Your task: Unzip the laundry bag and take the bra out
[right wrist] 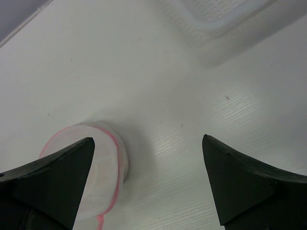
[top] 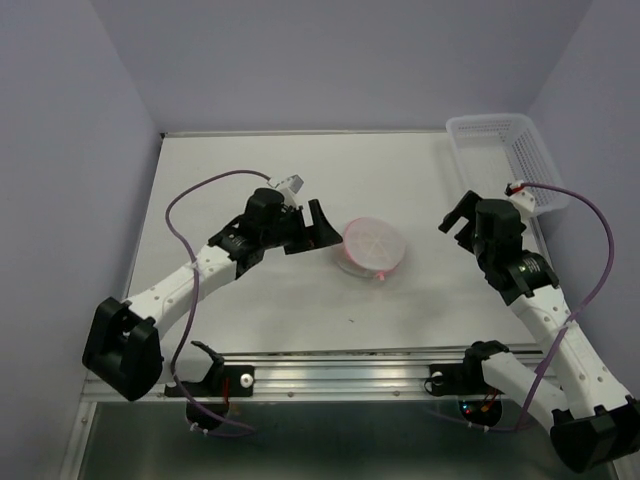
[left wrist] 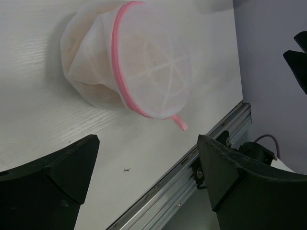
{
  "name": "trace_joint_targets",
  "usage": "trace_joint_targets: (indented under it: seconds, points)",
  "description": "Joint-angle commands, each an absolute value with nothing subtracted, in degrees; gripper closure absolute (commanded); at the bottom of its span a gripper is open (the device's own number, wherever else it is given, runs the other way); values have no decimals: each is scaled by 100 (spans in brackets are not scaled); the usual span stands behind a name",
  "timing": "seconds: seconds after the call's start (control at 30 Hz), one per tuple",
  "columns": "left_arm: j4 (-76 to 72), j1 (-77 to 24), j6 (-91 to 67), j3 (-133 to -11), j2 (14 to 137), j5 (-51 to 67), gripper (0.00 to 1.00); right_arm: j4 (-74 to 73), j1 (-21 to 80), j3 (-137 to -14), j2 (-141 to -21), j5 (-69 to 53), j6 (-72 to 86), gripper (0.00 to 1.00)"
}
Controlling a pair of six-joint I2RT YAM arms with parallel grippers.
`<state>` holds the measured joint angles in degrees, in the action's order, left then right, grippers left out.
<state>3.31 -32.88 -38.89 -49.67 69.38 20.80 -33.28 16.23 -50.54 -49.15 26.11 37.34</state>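
Just beyond the left gripper — laundry bag, right gripper well apart

No readable text, label, brand, number or sign appears in any view.

Laundry bag mid-table; basket far right corner.

Open table lies around the laundry bag; the basket stands well apart, far right.
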Motion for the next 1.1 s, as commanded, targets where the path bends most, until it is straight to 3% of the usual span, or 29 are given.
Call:
trace_joint_targets:
  seconds: [0.0,0.37,0.63,0.93,1.07]
  points:
    - [-334,-3489,-3841,-5431,7628,2460,6,-2918,1670,-5010,-4904,2443,3823,0]
    - [-703,-3665,-3806,-5915,8999,2777,17,-2795,1670,-5027,-5326,2233,3964,0]
    - [-861,-3744,-3990,-6056,9395,2760,43,-2760,1670,-4887,-5388,2092,3700,0]
    - [-931,-3806,-4157,-5950,9422,2619,46,-2742,1670,-4869,-5247,2118,3656,0]
    - [-1002,-3858,-4201,-5976,9474,2610,62,-2751,1670,-4825,-5168,2074,3639,0]
